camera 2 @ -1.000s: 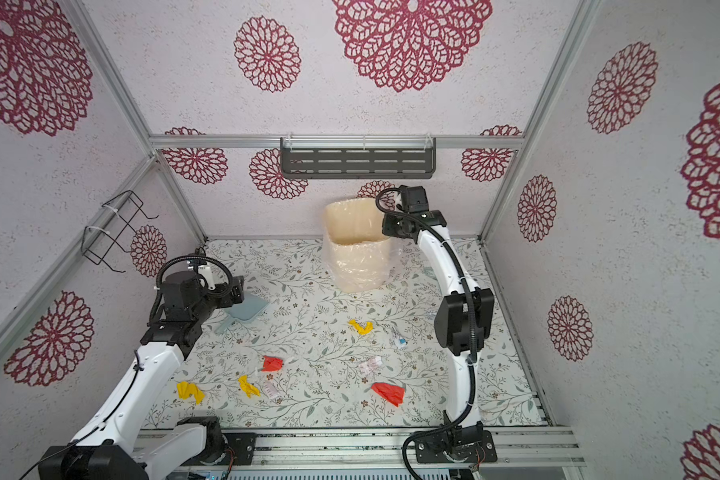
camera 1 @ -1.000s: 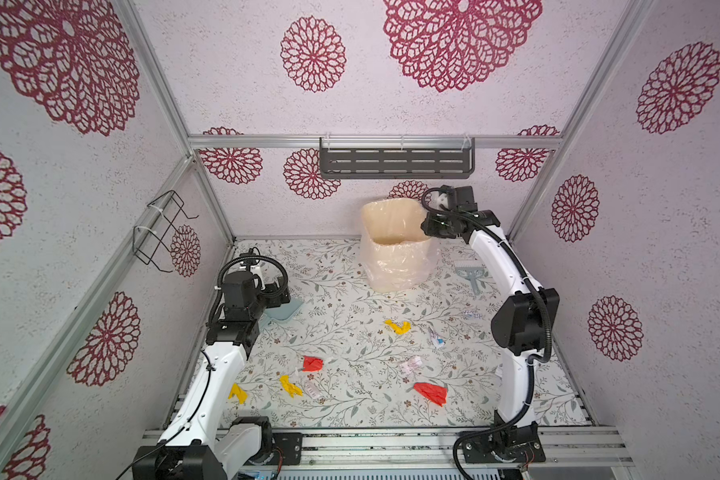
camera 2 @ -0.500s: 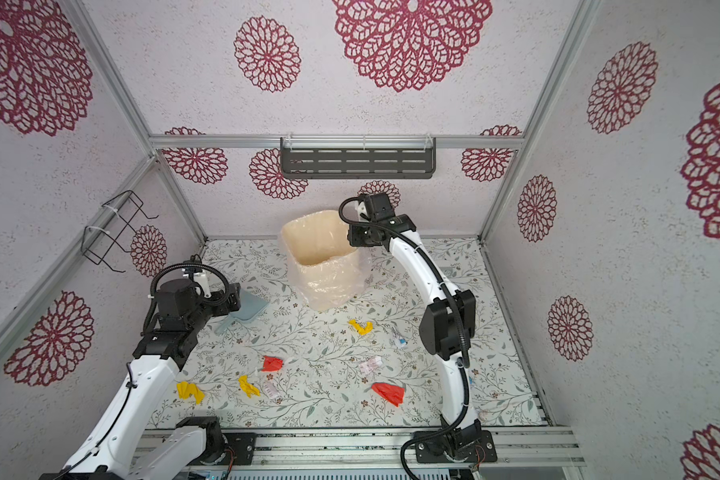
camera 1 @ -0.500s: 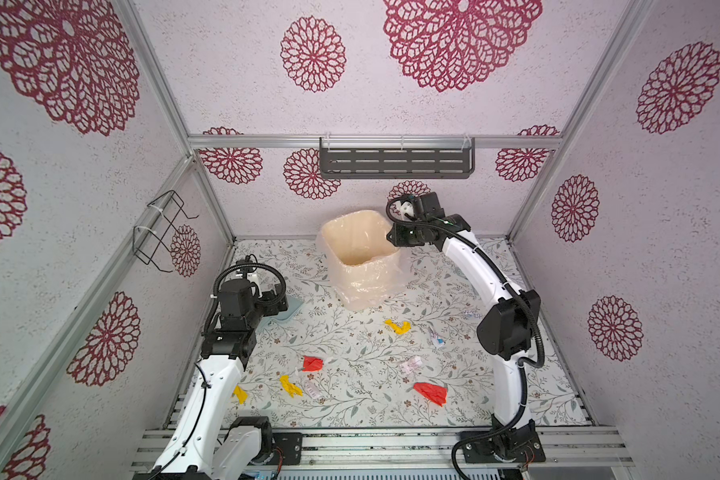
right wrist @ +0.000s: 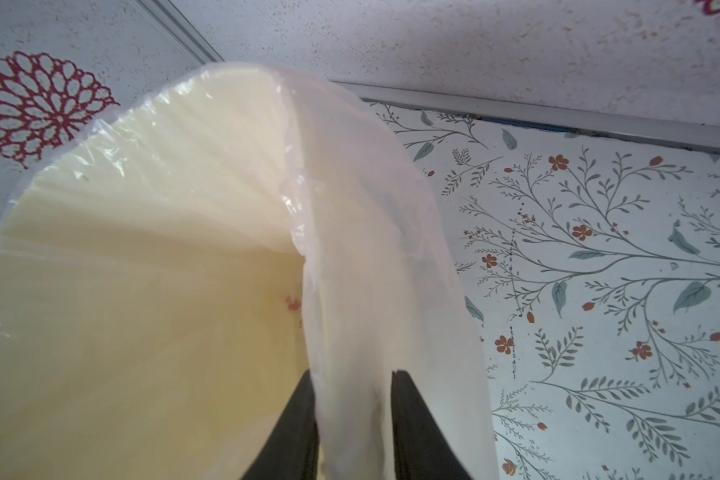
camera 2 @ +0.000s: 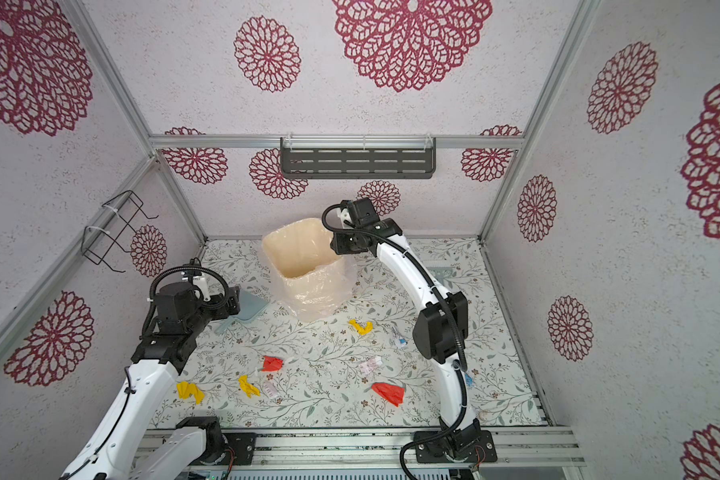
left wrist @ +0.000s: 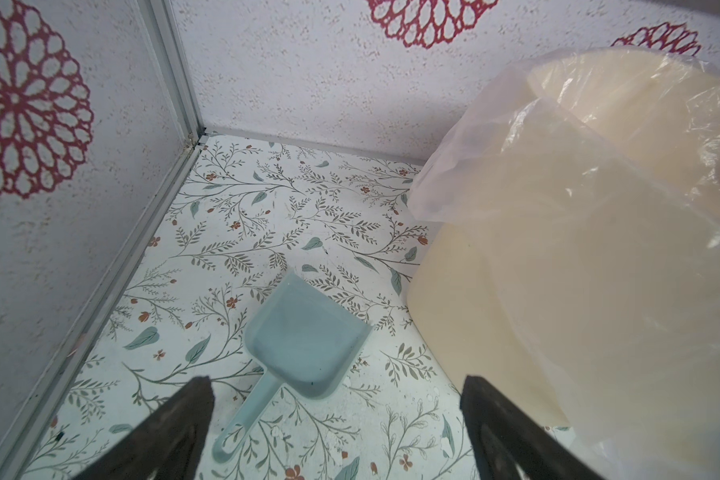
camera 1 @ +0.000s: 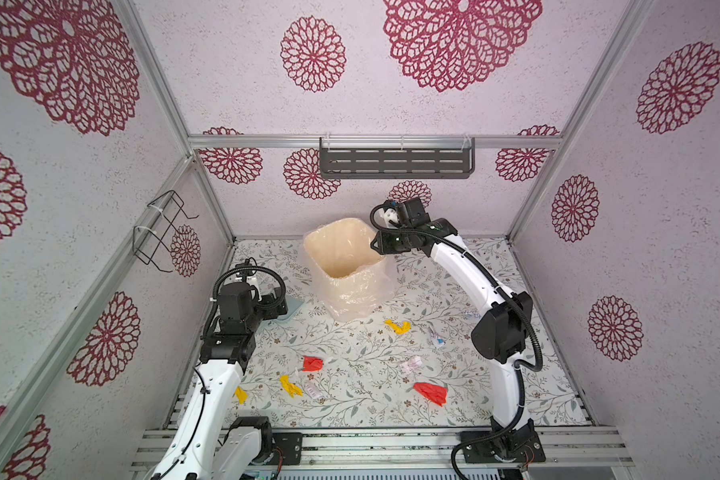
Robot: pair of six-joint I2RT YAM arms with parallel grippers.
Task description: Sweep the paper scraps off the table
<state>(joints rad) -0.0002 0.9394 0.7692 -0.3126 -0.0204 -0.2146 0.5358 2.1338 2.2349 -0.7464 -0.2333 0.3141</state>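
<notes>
Several paper scraps lie on the table (camera 1: 350, 411) in both top views: a yellow one (camera 1: 398, 326), a white one with blue marks (camera 1: 437, 338), two red ones (camera 1: 312, 363) (camera 1: 431, 392), and more yellow ones (camera 1: 290, 385) near the front left. My left gripper (left wrist: 337, 380) hovers open over the handle end of a pale blue dustpan (left wrist: 304, 336), holding nothing. My right gripper (right wrist: 352, 374) straddles the rim of a cream bin (right wrist: 142, 291) lined with a clear bag. One finger is inside and one outside; how tightly they press is unclear.
The bin (camera 1: 341, 257) stands at the back middle, close beside the dustpan (camera 2: 246, 309). A small pale brush (camera 2: 439, 273) shows behind the right arm. A dark shelf (camera 1: 395, 162) and a wire rack (camera 1: 159, 232) hang on the walls.
My right arm has dragged the bin leftward from the back right to the back middle, beside the dustpan. My left gripper has crept forward over the dustpan, still open.
</notes>
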